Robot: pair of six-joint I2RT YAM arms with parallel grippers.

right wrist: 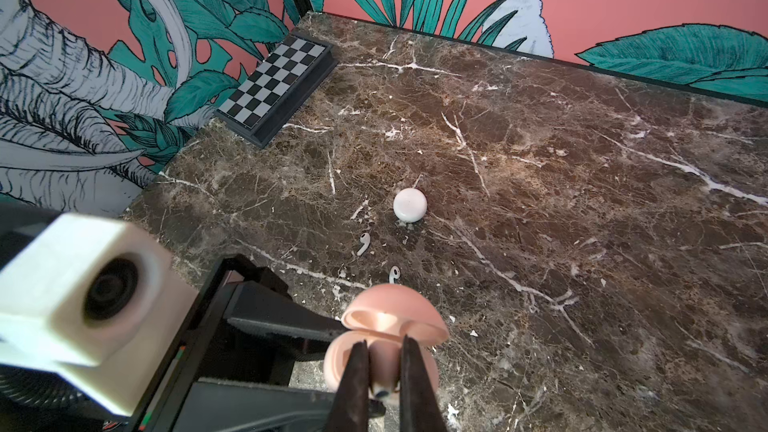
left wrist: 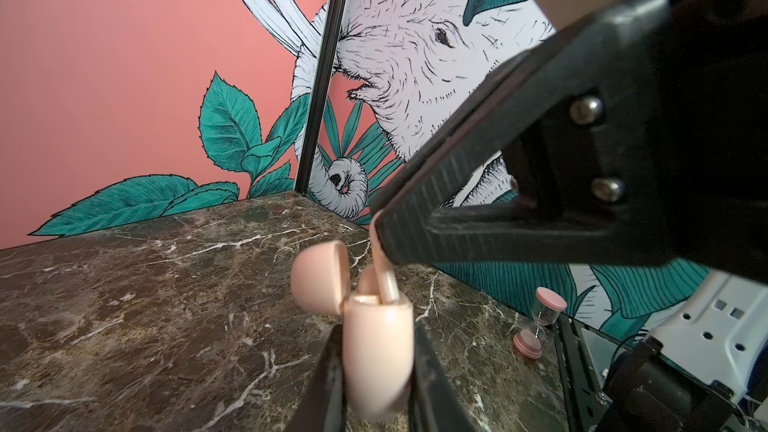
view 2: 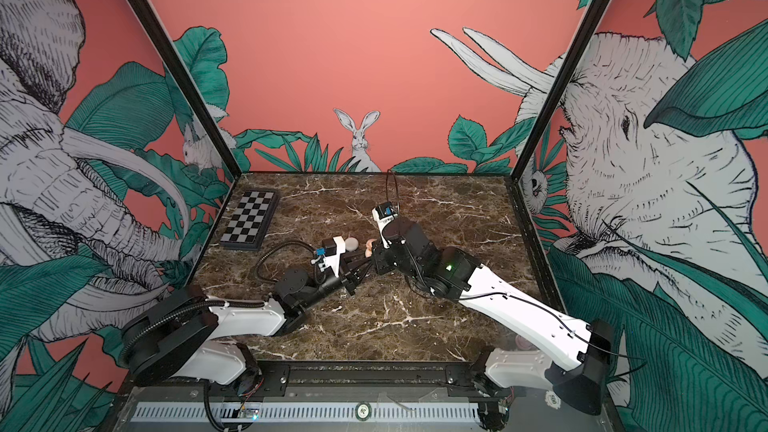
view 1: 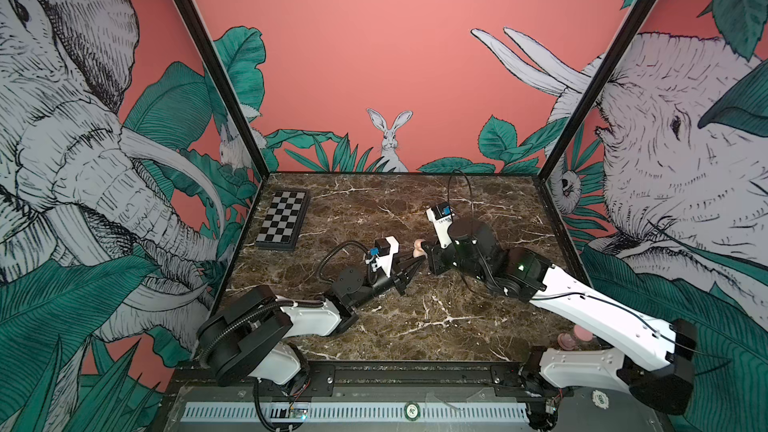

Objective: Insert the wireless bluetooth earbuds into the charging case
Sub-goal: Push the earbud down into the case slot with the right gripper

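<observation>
Left fingers (left wrist: 376, 332) clamped tight on the pink charging case (left wrist: 374, 367), lid (left wrist: 318, 280) hinged open. Right fingers (right wrist: 383, 344) pinched shut on a pink earbud (right wrist: 382, 367), held at the case mouth just above the left fingertips. Its lower end is in the opening, can't tell how deep. A white earbud (right wrist: 363, 243) and a second white earbud (right wrist: 394, 274) lie loose on the counter (right wrist: 582, 201) beyond the right fingertips. White round case (right wrist: 410, 204) just past them. Chessboard (right wrist: 274, 89) well apart.
</observation>
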